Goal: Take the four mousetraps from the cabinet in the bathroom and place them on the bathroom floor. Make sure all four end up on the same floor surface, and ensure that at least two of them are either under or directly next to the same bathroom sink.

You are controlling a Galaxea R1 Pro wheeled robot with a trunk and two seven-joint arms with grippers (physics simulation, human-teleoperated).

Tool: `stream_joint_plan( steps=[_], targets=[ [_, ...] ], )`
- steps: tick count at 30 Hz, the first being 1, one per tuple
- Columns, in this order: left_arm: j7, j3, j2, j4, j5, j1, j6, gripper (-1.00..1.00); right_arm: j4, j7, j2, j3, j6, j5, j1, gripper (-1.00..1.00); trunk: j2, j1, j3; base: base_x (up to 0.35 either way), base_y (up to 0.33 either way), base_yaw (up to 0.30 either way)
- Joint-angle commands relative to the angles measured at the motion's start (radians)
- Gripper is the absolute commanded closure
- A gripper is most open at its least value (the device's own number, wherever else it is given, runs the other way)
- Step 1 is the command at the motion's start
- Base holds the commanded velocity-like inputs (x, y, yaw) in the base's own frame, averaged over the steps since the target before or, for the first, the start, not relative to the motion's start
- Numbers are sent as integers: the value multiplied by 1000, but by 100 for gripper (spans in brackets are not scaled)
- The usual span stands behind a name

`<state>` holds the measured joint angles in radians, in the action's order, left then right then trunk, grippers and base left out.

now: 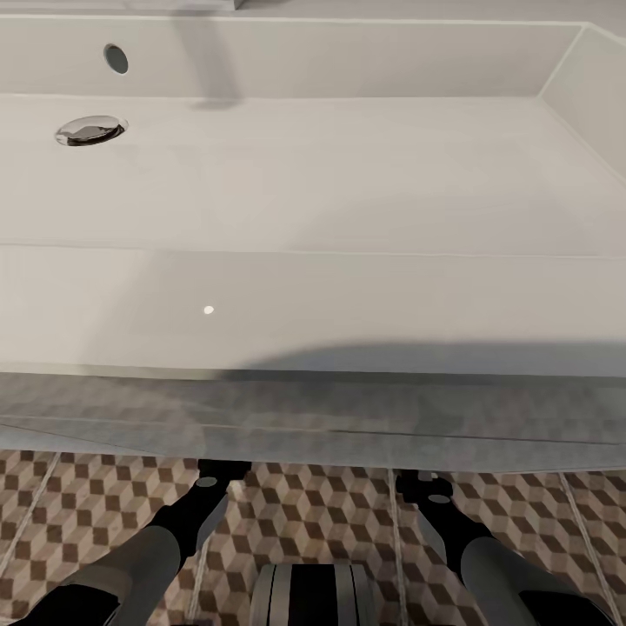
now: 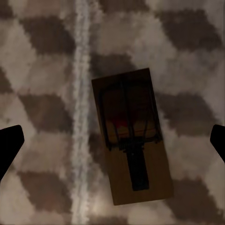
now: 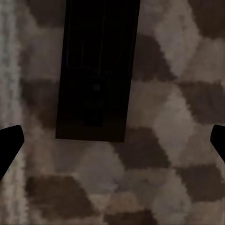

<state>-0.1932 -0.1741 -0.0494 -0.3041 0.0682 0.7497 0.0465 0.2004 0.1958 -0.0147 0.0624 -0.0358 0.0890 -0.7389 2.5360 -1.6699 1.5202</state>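
Note:
A long white trough sink [image 1: 313,296] spans the head view, with its chrome drain [image 1: 90,130] at the upper left. Both my arms reach under its front edge, over the cube-patterned bathroom floor [image 1: 322,530]. In the left wrist view a brown mousetrap [image 2: 132,138] with a black wire frame lies flat on the floor [image 2: 42,93], beside a pale grout line. My left gripper [image 2: 112,145] hangs open above it, fingertips [image 2: 9,145] wide apart. In the right wrist view a darker mousetrap [image 3: 97,70] lies on the floor [image 3: 164,154] in shadow. My right gripper [image 3: 112,145] is open over it.
The sink's front wall [image 1: 348,313] overhangs the arms and leaves both grippers showing in the head view. An overflow hole [image 1: 116,58] sits in the basin's back wall. My own base [image 1: 313,596] shows at the bottom middle. Floor tiles extend to both sides of the arms.

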Motion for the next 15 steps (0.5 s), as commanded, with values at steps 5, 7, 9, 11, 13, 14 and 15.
stream_joint_plan(
  steps=[5,7,9,11,13,14,15],
  targets=[
    [-5,-10,1,1,6,0,7,-100,-1,2,-2,7,-4,9,0,-100,0,0,1,0,0,0],
    [-4,-10,2,1,6,0,6,-100,-1,2,-2,7,-4,9,0,-100,0,0,1,0,0,0],
    [-4,-9,1,1,7,0,6,-100,-1,2,-2,7,-4,9,0,-100,0,0,1,0,0,0],
    [-5,-8,1,0,8,1,4,-100,-1,2,-1,7,-4,9,0,-100,0,0,1,-23,0,0],
    [-6,-6,1,0,9,1,2,-100,-1,2,-1,7,-4,9,0,-100,0,0,1,-110,0,0],
    [-6,-5,1,0,10,1,2,-100,-1,2,-1,7,-4,9,0,-100,0,0,1,-178,0,0],
    [-7,-5,1,0,10,1,1,-100,-1,2,-1,7,-4,9,0,-100,0,0,1,-211,0,0]
  ],
)
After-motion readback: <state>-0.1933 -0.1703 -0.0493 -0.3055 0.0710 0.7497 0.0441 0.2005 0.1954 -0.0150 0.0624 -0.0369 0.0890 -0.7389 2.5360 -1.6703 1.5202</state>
